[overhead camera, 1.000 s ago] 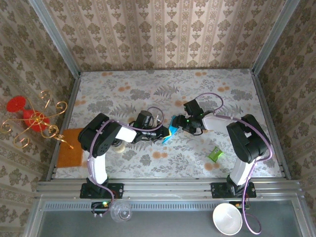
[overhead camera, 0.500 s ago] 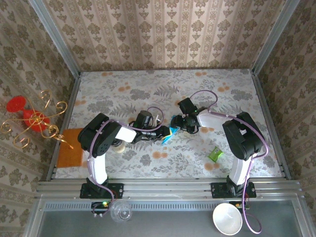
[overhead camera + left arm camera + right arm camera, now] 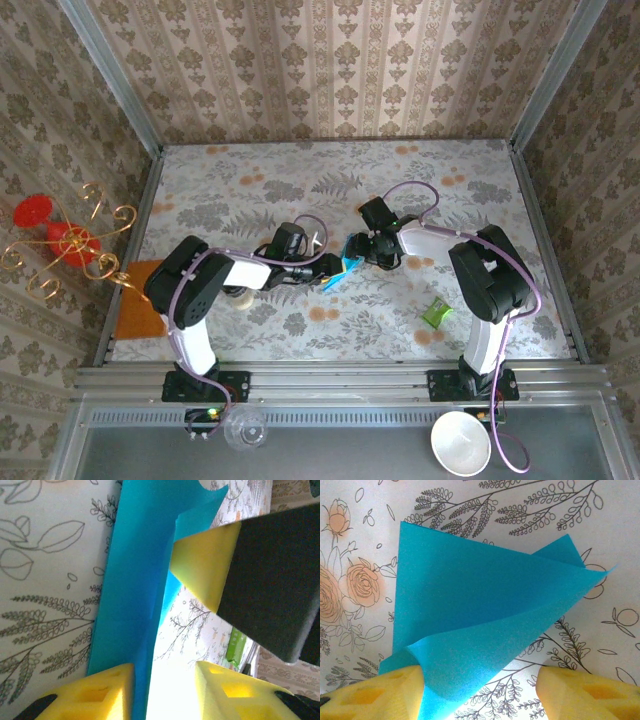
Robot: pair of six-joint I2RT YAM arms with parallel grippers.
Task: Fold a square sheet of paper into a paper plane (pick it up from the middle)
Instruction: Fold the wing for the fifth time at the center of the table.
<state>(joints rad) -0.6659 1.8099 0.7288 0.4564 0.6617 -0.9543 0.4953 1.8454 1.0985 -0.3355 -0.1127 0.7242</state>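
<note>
The left hand stands open, 1 pad against the folded square sheet of paper. The right hand gapes too, the sheet curling beside 1 pad (nothing clamped). It sits mid-bench, an early fold seemingly half-made; next, the loose flap probably needs pressing flat.

Near the middle of the floral tablecloth: a folded teal-blue paper, lying between the left gripper and the right gripper, close to both. Near the right arm, a green crumpled wrapper. At the left edge, an orange mat.
</note>
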